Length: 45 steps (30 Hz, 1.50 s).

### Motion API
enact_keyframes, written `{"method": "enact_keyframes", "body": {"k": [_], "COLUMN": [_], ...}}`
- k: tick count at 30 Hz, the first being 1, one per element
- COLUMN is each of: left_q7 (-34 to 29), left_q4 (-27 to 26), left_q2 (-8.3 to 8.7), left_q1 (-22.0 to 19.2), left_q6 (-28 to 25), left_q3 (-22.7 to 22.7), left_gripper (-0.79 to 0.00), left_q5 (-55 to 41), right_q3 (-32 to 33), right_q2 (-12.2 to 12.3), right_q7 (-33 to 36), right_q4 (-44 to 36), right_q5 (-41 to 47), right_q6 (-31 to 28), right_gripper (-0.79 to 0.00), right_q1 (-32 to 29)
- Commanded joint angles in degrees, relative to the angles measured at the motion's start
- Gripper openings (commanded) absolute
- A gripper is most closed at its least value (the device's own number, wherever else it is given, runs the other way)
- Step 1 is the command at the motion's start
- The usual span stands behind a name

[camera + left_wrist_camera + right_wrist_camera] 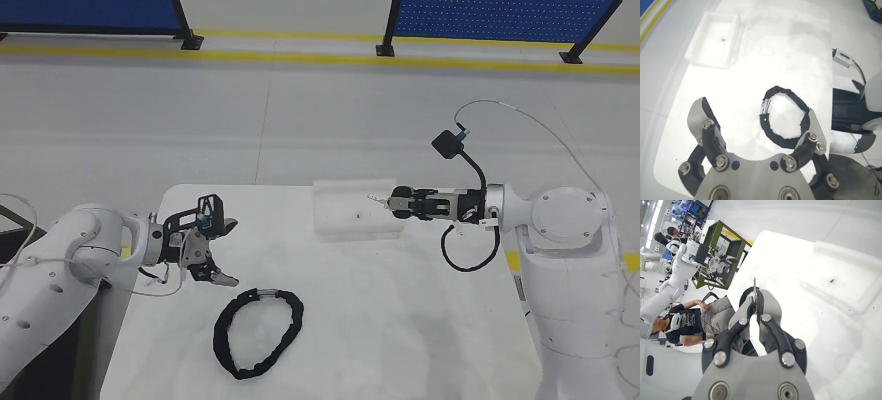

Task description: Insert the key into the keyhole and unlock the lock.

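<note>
A black fabric-covered ring lock [258,332] with a short metal cylinder [766,107] lies on the white table [400,320], front left of centre. My left gripper [208,248] hovers open above the table's left part, just back-left of the lock; in the left wrist view its fingers [705,111] spread wide with nothing between them. My right gripper [393,202] is held above the white tray [355,210] at the back, shut on a small metal key [754,289] whose blade sticks out past the fingertips.
The shallow white foam tray [712,40] holds only a small dark speck [723,39]. The table's right edge lies near the right arm's base. Beyond the table's left and near sides sit a green metal frame [719,247] and a seated person.
</note>
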Motion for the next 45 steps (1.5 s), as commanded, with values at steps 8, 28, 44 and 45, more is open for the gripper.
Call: {"method": "enact_keyframes", "body": {"k": [8, 28, 44, 45], "left_q7": [-0.2, 22.9, 61.8, 62.0], "left_q4": [0.0, 11.4, 22.4, 23.2], "left_q2": [0.01, -2.81, -9.29, -9.85], "left_q1": [0.0, 6.2, 5.3, 5.0], "left_q6": [0.0, 0.2, 4.0, 4.1], "left_q3": [0.0, 1.2, 9.4, 10.0], "left_gripper": [0.0, 0.0, 0.0, 0.0], "left_q5": [-1.6, 20.0, 54.3, 54.6], "right_q3": [0.0, 0.0, 0.0, 0.0], "right_q2": [0.0, 0.0, 0.0, 0.0], "right_q7": [0.0, 0.0, 0.0, 0.0], "right_q4": [0.0, 0.0, 0.0, 0.0], "right_q5": [0.0, 0.0, 0.0, 0.0], "right_q6": [0.0, 0.0, 0.0, 0.0], "right_gripper": [-0.785, -0.785, -0.785, -0.785], "right_q1": [0.0, 0.0, 0.0, 0.0]}}
